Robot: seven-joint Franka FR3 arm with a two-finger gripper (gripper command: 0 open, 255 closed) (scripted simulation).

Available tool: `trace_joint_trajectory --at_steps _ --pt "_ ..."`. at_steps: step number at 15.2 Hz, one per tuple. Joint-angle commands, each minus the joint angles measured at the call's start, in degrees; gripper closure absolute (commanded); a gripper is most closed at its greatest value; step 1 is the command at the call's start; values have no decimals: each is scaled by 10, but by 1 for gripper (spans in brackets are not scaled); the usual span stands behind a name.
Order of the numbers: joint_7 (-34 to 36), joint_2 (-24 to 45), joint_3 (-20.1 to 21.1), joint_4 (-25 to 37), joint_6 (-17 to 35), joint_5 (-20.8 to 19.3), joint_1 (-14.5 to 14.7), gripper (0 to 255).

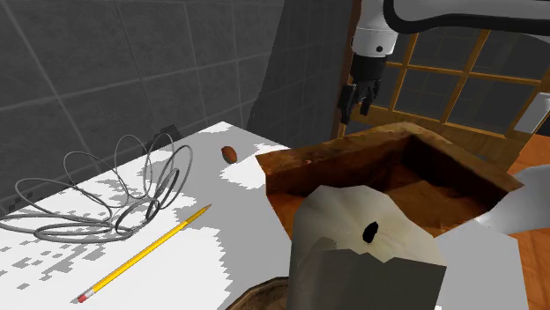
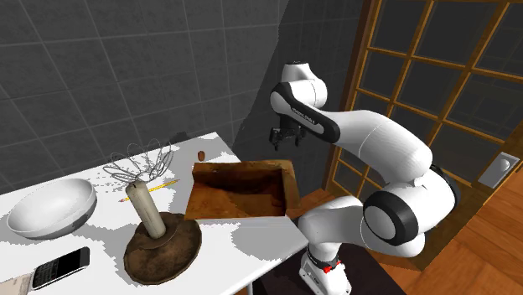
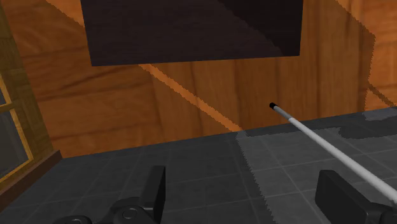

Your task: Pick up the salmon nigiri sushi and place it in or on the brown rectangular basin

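Observation:
The sushi (image 1: 230,153) is a small reddish-brown lump lying on the white table (image 1: 220,238) near its far edge; it also shows as a brown speck, the sushi (image 2: 202,156), beyond the basin. The brown rectangular basin (image 1: 304,167) is set at the table's end, deep and open-topped, with its rim (image 2: 238,167) facing the sushi. My black gripper (image 1: 356,97) hangs high above the basin's far side, well apart from the sushi. In the wrist view the gripper (image 3: 248,197) is open with nothing between its fingers (image 3: 154,188), facing a dark tiled wall and wood surfaces.
A wire basket (image 1: 132,185) and a yellow pencil (image 1: 145,254) lie on the table at the shoulder view's left. A brown dish with a pale candle (image 2: 147,209), a white bowl (image 2: 52,207) and a phone (image 2: 60,265) stand further along. A wooden-framed glass door is behind the arm.

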Motion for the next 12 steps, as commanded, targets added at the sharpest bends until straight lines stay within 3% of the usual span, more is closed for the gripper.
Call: trace_joint_trajectory --at_steps 1,12 --pt "0 0 0 0 0 0 0 0" --pt "179 130 147 117 20 65 14 0"
